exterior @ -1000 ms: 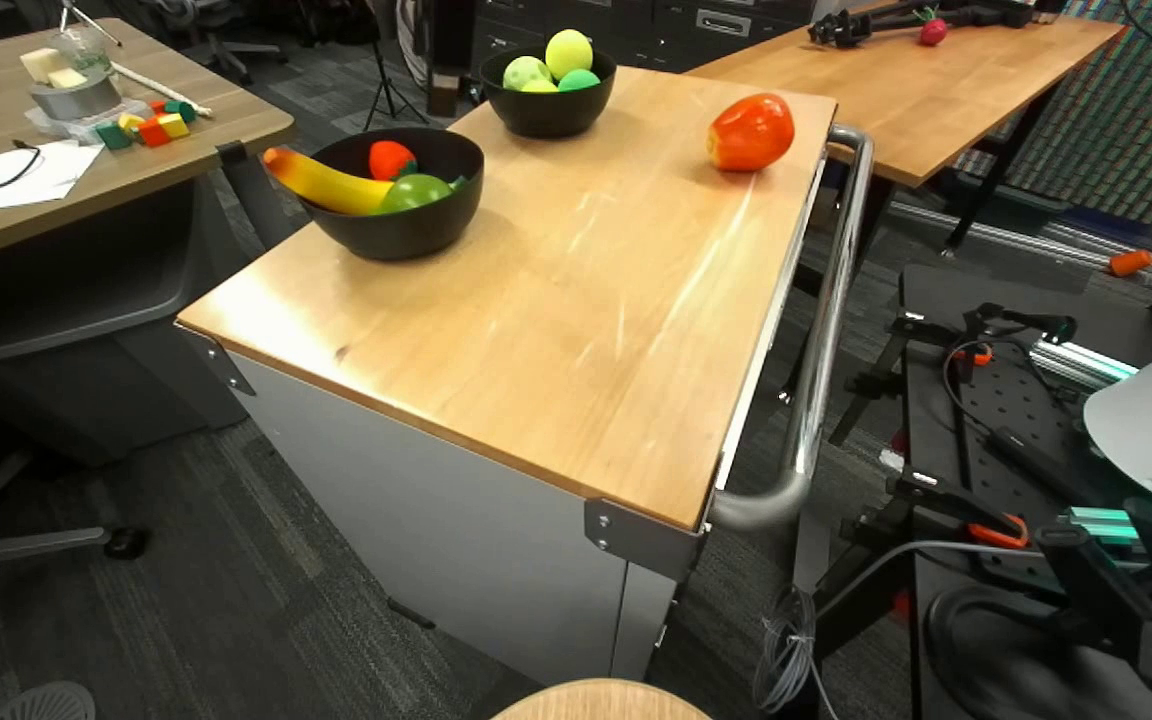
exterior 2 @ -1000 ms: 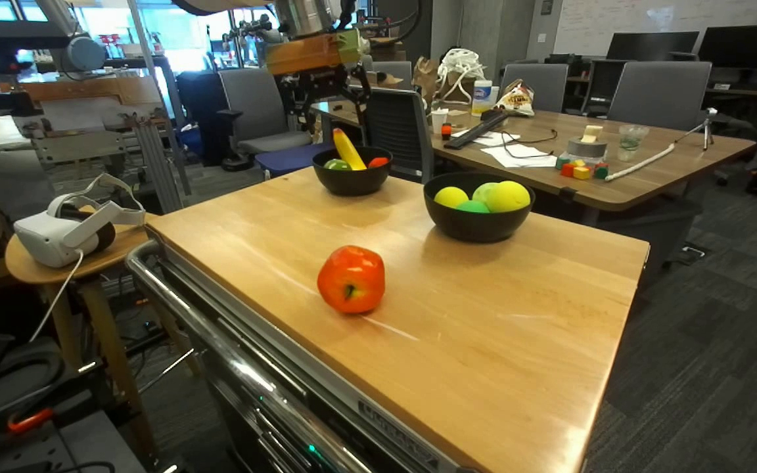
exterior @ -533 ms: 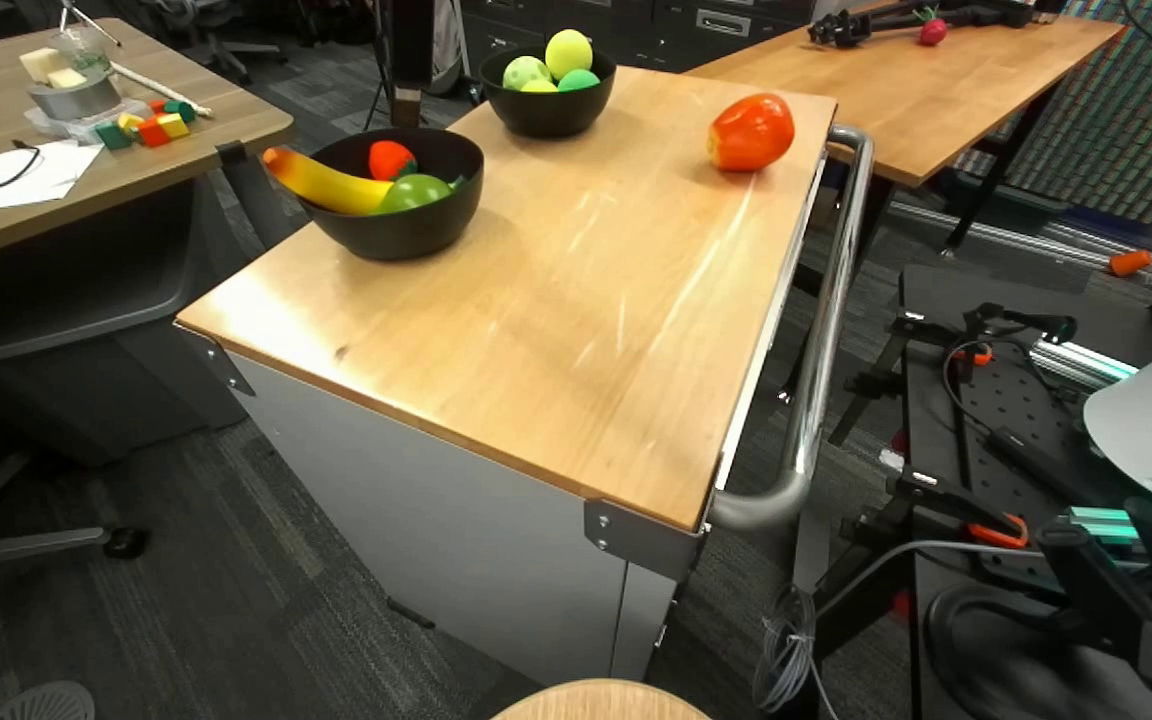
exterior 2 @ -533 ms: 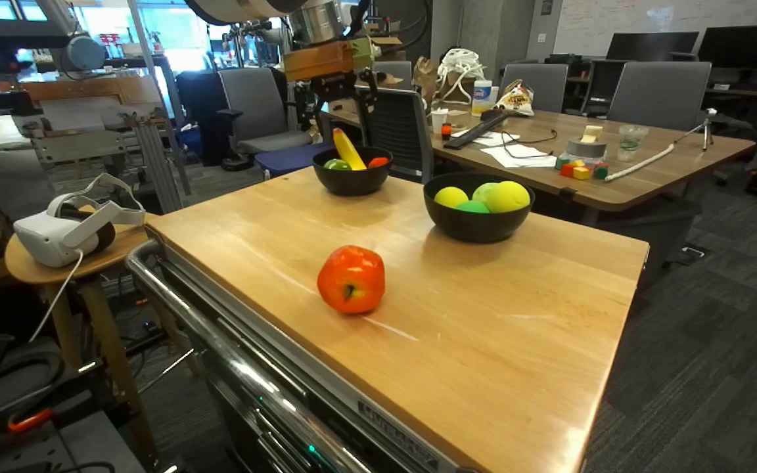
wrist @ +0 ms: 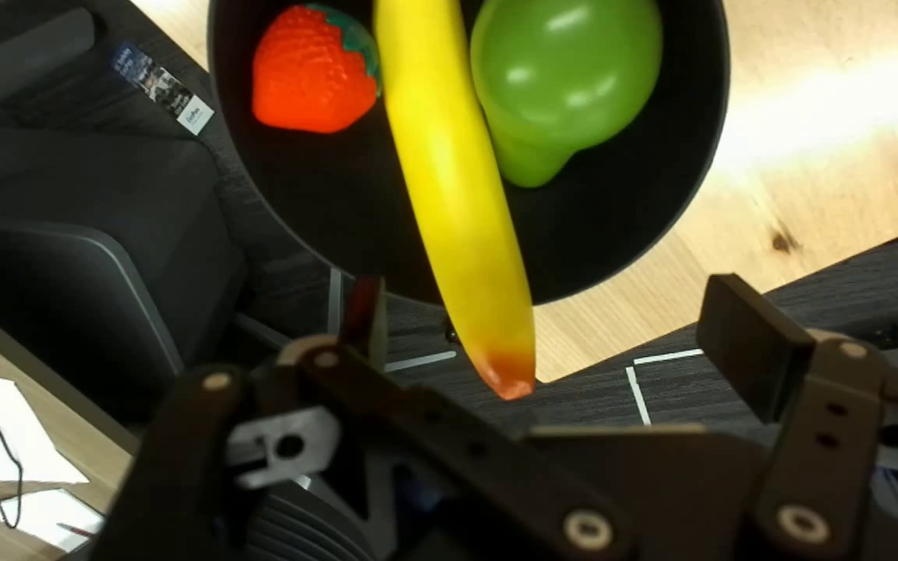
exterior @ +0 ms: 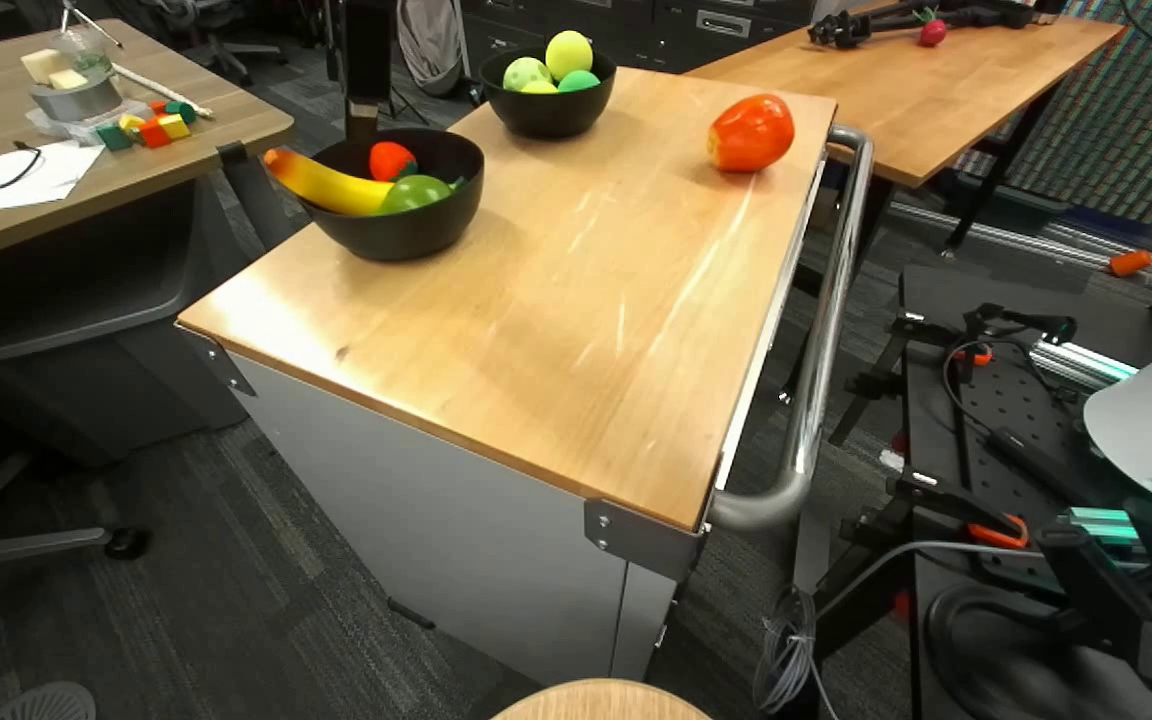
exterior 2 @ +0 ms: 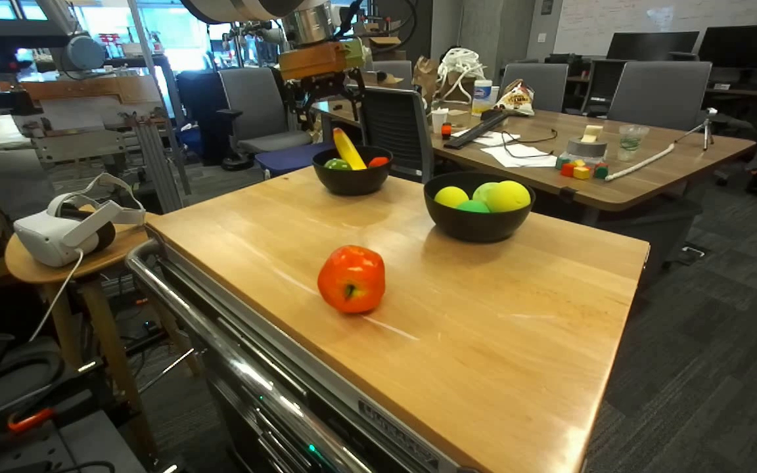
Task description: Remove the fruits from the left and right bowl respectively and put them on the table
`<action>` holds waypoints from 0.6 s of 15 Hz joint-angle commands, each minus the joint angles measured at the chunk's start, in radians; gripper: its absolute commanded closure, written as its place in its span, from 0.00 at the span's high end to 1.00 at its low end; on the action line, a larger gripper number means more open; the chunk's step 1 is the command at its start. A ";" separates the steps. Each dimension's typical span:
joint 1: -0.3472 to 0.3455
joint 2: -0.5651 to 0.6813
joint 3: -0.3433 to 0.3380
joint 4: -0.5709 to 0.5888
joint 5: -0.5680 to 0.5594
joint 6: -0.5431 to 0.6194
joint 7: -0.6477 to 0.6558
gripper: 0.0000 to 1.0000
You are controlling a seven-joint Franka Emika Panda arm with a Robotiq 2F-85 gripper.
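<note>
We have the claw (wrist: pixel 558 335) spread wide: in the wrist view its dark pads (wrist: pixel 749 343) stand well apart, with the orange-brown tip of the banana (wrist: pixel 449 171) showing between them. How high over the banana the claw hangs, we cannot tell. In an exterior view we see it pointing down beneath the arm (exterior 2: pixel 307 25), higher in the picture than the bowl that holds the banana.

That black bowl (wrist: pixel 620 226) stands on the wooden table (exterior 2: pixel 483 361), and the banana rests aslant in it, its tip jutting past the rim. Inside with it we find a red strawberry (wrist: pixel 301 78) with a green leafy cap, just beside the banana on the left of the wrist view, and a green pear (wrist: pixel 566 70) against the banana on the right.

Also on the table is a second black bowl (exterior 2: pixel 477 226), apart from the first; in it we count four rounded pieces (exterior 2: pixel 508 197), three yellow to yellow-green and one green. Directly on the table, apart from both bowls, lies a red-orange fruit (exterior 2: pixel 351 279), which we see in both exterior views.

Along a side of the table runs a steel rail (exterior: pixel 831 320). Past it, a white headset (exterior 2: pixel 66 233) sits on a round stool (exterior 2: pixel 33 272). On a brown desk (exterior: pixel 236 110) we make out small coloured blocks (exterior: pixel 151 130) near a roll of grey tape (exterior: pixel 76 98).
</note>
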 commanded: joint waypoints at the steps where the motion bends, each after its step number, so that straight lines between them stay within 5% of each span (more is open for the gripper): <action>1: -0.013 0.098 0.017 0.112 -0.002 0.032 -0.035 1.00; 7: -0.031 0.211 0.072 0.230 0.039 -0.002 -0.124 1.00; 8: -0.033 0.222 0.078 0.244 0.042 -0.004 -0.135 0.75; 9: -0.033 0.231 0.080 0.255 0.041 -0.007 -0.143 0.75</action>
